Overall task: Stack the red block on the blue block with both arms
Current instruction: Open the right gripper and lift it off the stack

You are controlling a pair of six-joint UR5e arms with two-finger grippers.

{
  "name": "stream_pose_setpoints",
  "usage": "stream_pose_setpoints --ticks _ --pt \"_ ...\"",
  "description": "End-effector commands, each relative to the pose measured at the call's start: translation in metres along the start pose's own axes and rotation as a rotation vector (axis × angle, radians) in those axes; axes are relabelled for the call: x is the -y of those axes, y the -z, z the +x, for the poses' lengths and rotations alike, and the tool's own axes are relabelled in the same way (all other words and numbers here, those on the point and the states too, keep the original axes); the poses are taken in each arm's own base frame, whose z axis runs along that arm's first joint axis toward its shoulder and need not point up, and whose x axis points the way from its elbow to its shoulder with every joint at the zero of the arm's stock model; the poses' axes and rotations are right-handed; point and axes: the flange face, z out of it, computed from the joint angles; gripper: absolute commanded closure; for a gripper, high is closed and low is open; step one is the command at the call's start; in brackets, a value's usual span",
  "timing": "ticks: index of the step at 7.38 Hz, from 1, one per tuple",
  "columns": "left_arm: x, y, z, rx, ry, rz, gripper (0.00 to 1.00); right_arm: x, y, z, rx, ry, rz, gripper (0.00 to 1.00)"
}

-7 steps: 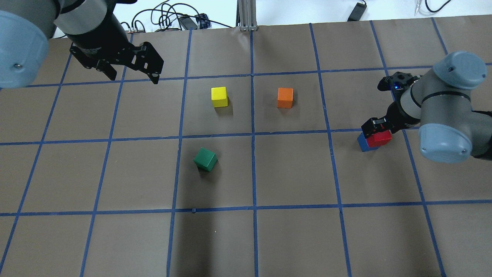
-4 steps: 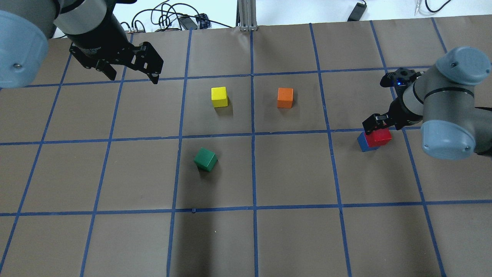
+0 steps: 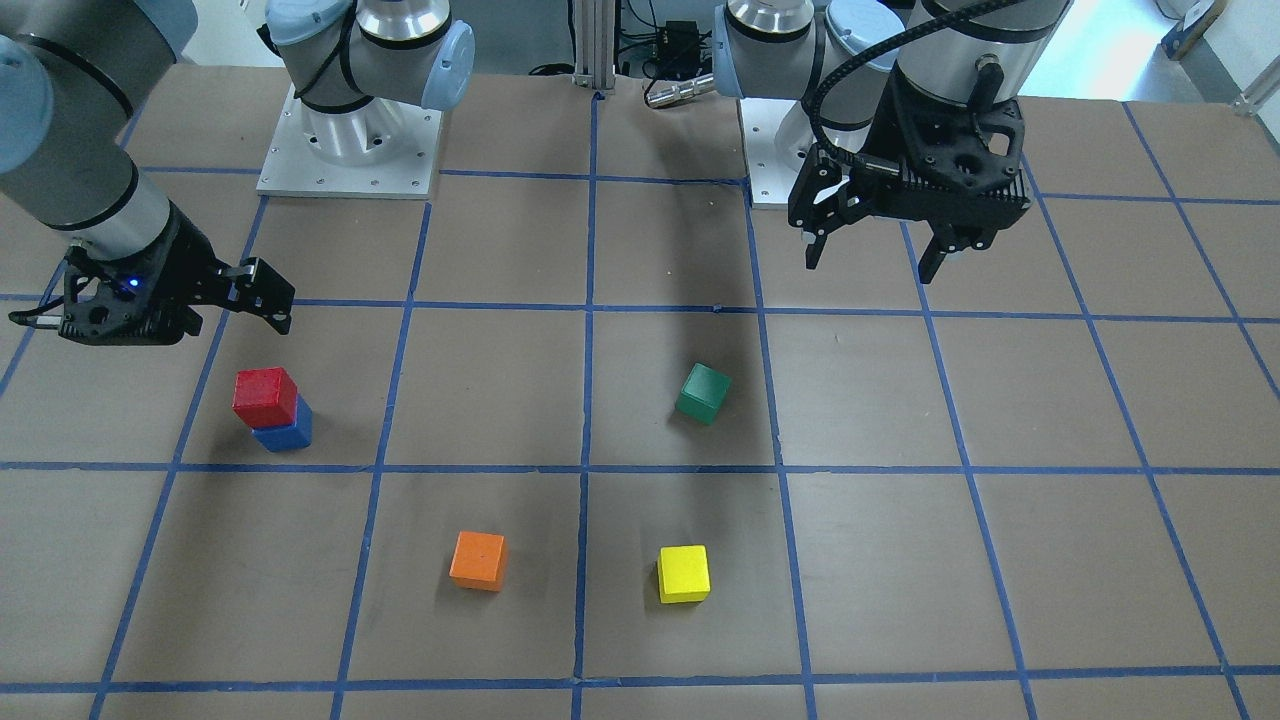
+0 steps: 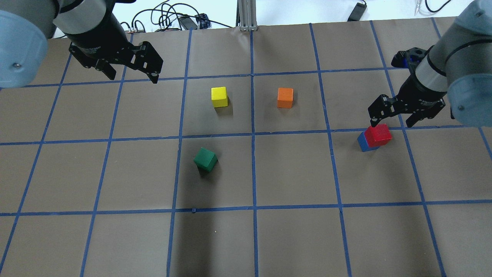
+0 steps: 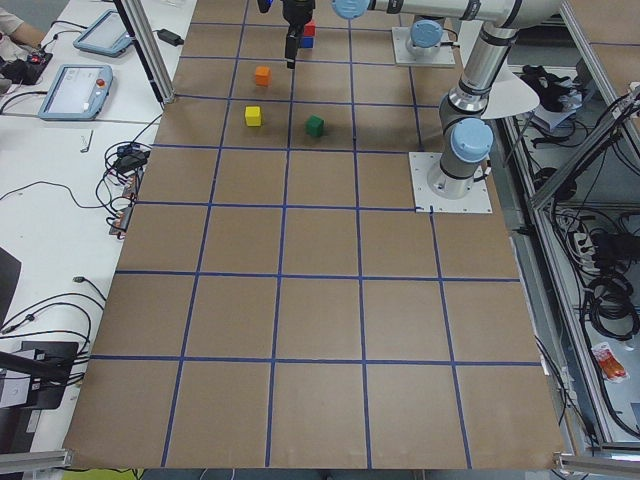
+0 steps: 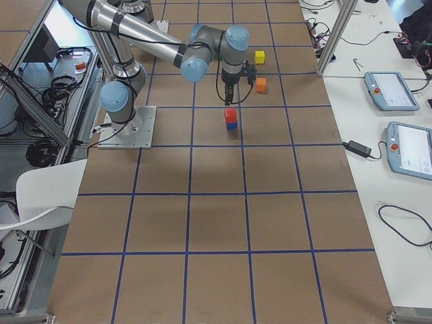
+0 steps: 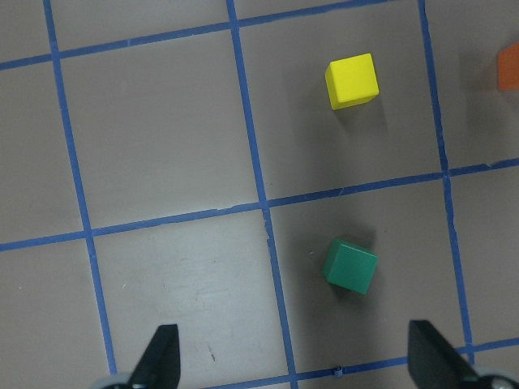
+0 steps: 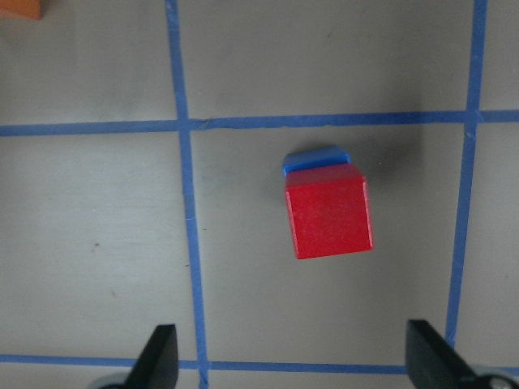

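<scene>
The red block (image 4: 378, 134) sits on top of the blue block (image 4: 362, 143) at the right of the table, slightly offset. The stack also shows in the front view, red block (image 3: 265, 396) over blue block (image 3: 285, 436). In the right wrist view the red block (image 8: 328, 211) covers most of the blue block (image 8: 316, 157). My right gripper (image 4: 391, 124) is open and empty, raised above and just behind the stack, apart from it. My left gripper (image 4: 134, 79) is open and empty, high over the far left of the table.
A green cube (image 4: 205, 159) lies tilted near the table's middle. A yellow cube (image 4: 219, 96) and an orange cube (image 4: 285, 97) stand beyond it. The brown table top carries a grid of blue tape lines. Cables lie along the far edge.
My right gripper has lifted up and back off the red block, which stays on the blue block. The left arm has barely moved.
</scene>
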Motion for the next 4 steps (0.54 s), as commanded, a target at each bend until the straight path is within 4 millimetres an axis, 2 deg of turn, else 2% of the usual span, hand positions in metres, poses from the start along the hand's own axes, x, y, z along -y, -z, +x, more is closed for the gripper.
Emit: stream_pose_setpoints --ticks 1,2,4 --pt "0.0 0.0 0.0 -0.001 0.0 0.0 0.0 -0.005 0.074 -0.067 -0.008 -0.029 -0.048 0.0" --pt "0.0 0.001 0.0 0.0 0.0 0.002 0.0 -0.012 0.081 -0.095 -0.015 -0.04 -0.049 0.0" --pt "0.0 0.001 0.0 -0.001 0.001 0.002 0.0 -0.036 0.1 -0.123 -0.016 -0.013 -0.006 0.0"
